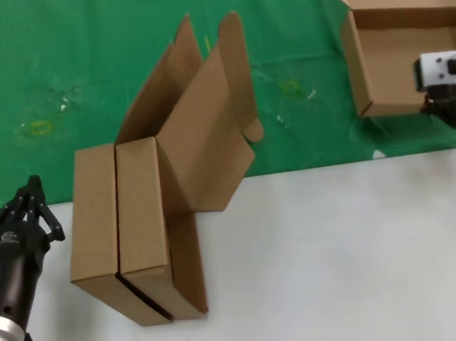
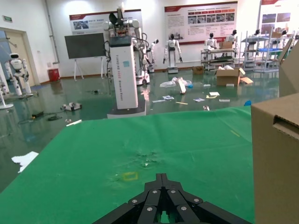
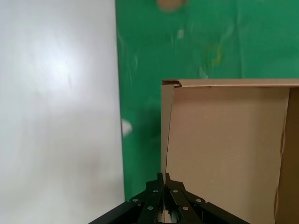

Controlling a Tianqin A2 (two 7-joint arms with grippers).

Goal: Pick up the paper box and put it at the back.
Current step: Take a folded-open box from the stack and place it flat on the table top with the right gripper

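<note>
Green cloth (image 1: 86, 79): covered the upper part of the head view, above the white tabletop (image 1: 338, 264).
Paper box (image 1: 404, 46): lay open at upper right, on the cloth.
Two other boxes (image 1: 130, 226): stood at lower left, lids raised.
Right gripper (image 3: 162, 179): fingers pinched on the paper box's wall.
Left gripper (image 1: 31, 195): lower left, fingers together, holding nothing.
</note>
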